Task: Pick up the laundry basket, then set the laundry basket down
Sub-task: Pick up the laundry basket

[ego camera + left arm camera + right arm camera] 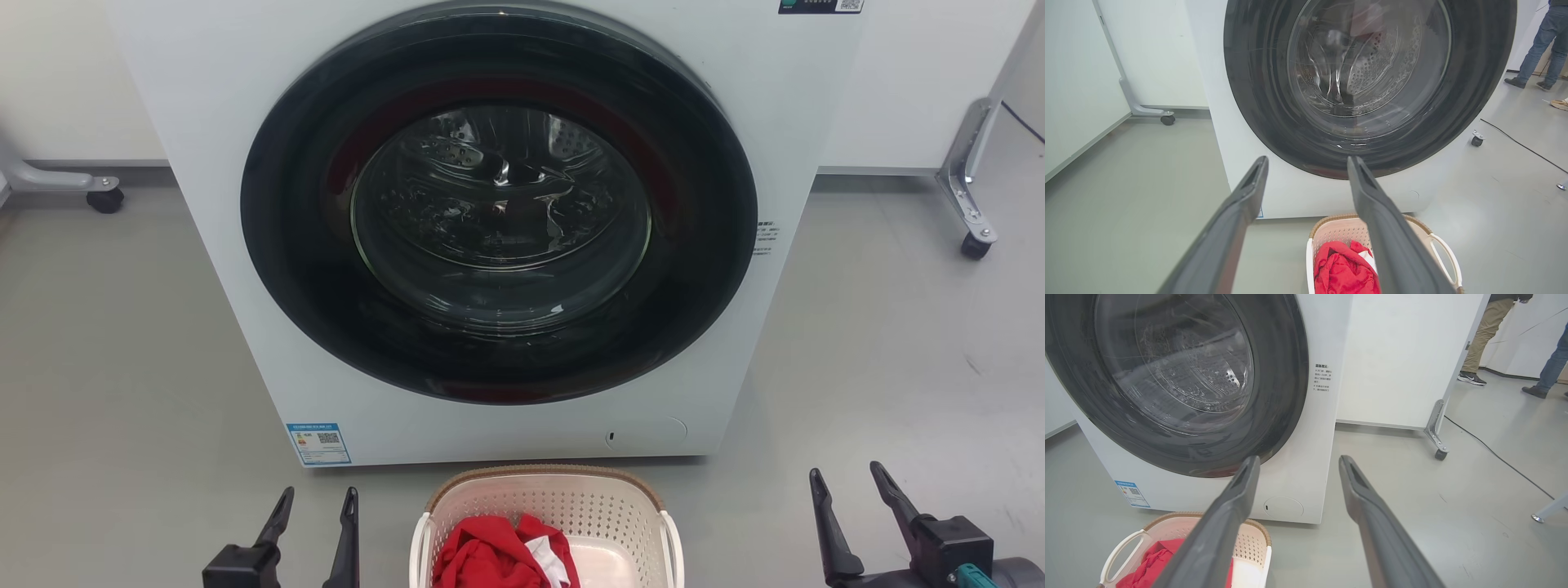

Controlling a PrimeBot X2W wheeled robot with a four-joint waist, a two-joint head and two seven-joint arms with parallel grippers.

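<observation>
Left gripper (318,494), at 7 o'clock in the head view: fingers spread wide, nothing between them. Right gripper (847,474), at 5 o'clock: likewise wide open and empty. Each wrist view confirms a clear gap between its two dark fingers.

The laundry basket (588,510) stands on the grey floor (122,367) at 6 o'clock, between the two grippers and apart from both. It sits just in front of the washing machine (245,327), whose closed round door lies at 12 o'clock from the basket. A red garment (490,559) lies inside, with a patch of white cloth at its 3 o'clock edge. Whether that patch is a separate item cannot be told.

Step in hand, as judged: the approach to the pick-up, with no contact made yet. To do it well, each gripper should move inward to its own side: the left handle (420,547) at the basket's 9 o'clock, the right handle (673,543) at 3 o'clock. Both should close on the handles together and rise evenly. A level lift keeps the garment in and the rim off the machine's front panel.

Count: two grippers, four fingers, one basket, two handles, one red garment, one washing machine. Two castered stand feet (106,198) (976,245) show at 10 and 2 o'clock. The right wrist view shows the legs of two persons (1484,335) (1551,363) at 2 o'clock.
</observation>
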